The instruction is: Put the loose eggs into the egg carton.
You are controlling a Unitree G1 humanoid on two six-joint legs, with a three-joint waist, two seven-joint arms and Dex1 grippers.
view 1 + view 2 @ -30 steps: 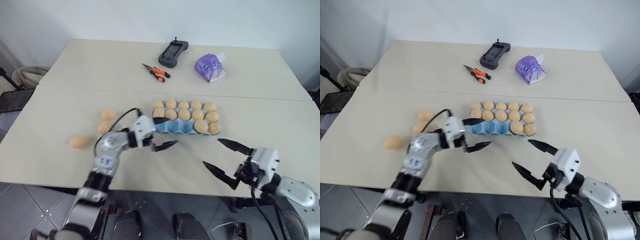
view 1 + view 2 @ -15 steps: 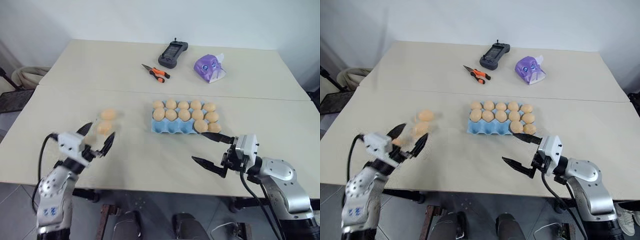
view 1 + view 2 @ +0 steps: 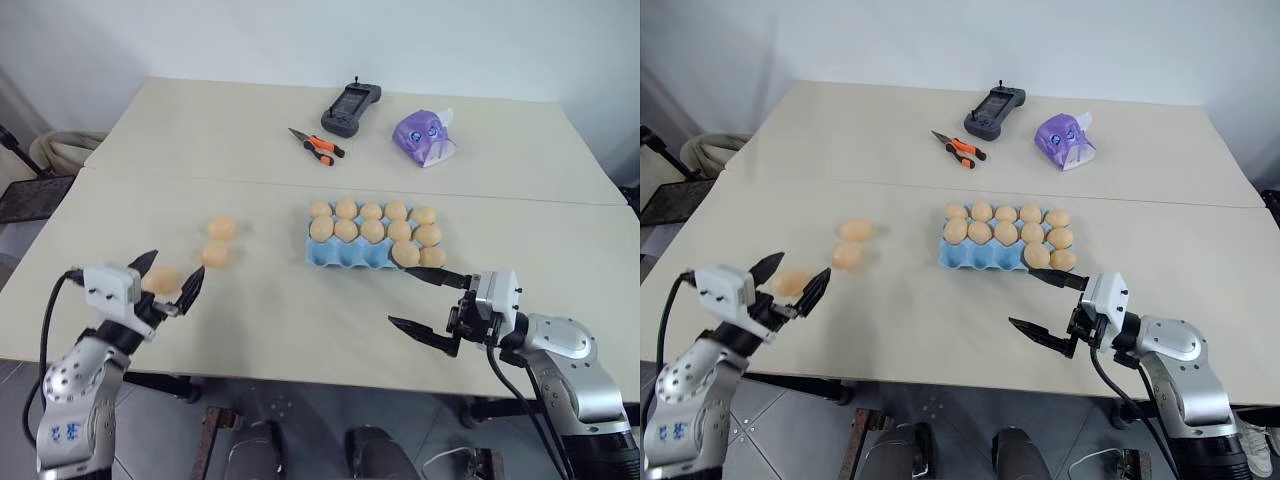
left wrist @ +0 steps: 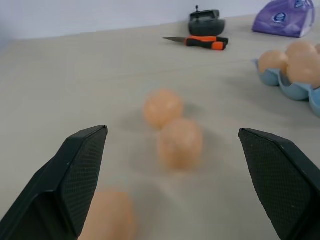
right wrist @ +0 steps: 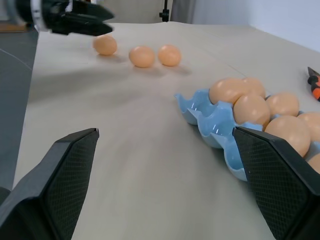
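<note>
Three loose eggs lie on the table left of the egg carton [image 3: 345, 256]: two one behind the other and a third [image 3: 160, 280] nearer the front edge. My left gripper [image 3: 168, 277] is open, and this third egg shows between its fingers; I cannot tell whether they touch it. The light blue carton holds several eggs: its back and middle rows are full, and two sit at the right of the front row. My right gripper [image 3: 401, 297] stands open and empty by the carton's near right corner.
Orange-handled pliers [image 3: 320, 146], a black remote [image 3: 350, 103] and a purple tissue pack [image 3: 423, 135] lie on the far table half. A seam [image 3: 200, 179] runs across between the two table halves. The front edge is close behind both grippers.
My left arm has swung from the carton's front left corner out to the left, ending with its open fingers about the nearest loose egg. The right gripper edged in towards the carton.
</note>
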